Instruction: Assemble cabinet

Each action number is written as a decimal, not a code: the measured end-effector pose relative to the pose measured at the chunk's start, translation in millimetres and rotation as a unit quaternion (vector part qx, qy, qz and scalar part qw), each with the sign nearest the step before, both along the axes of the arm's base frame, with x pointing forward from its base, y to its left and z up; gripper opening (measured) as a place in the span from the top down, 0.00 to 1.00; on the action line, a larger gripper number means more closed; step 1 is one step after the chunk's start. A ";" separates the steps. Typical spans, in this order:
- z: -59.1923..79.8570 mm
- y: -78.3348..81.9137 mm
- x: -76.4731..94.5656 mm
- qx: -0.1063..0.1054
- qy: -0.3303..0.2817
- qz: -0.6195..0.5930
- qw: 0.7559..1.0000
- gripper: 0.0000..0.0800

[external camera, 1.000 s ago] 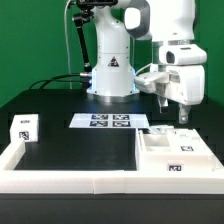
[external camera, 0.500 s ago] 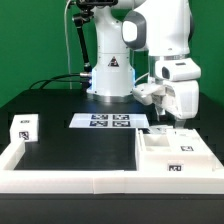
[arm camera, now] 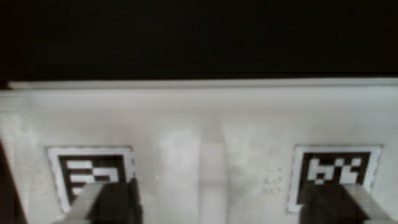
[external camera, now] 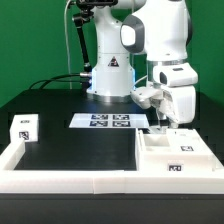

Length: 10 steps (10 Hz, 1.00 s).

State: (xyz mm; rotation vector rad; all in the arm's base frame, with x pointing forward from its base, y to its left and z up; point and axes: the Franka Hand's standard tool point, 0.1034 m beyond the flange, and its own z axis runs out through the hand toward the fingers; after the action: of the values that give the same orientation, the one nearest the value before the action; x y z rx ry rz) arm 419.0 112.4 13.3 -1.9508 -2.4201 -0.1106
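The cabinet point(external camera: 176, 156) rests on the surface just below the jaws, and I judge its long axis runs from one fingertip point(arm camera: 105, 206) to the other. The jaws are partly open, closing, and grip nothing. A tag point(arm camera: 89, 168) lies near each fingertip.

My wrist view is soft and blurred, the cabinet point(arm camera: 199, 120) washed pale; the exterior view is evenly bright, the black table point(external camera: 85, 145) showing few shadows.
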 end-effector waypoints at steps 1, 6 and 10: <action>-1.5 -0.8 -0.9 0.000 0.002 -0.001 1.000 0.50; -0.3 -0.6 0.1 0.000 0.001 -0.004 1.000 0.92; 11.8 -5.5 -4.1 -0.007 0.001 -0.052 0.999 0.92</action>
State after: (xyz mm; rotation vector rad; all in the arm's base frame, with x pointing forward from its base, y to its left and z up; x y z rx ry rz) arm 414.9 106.9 25.1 -2.0809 -2.3244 -0.0949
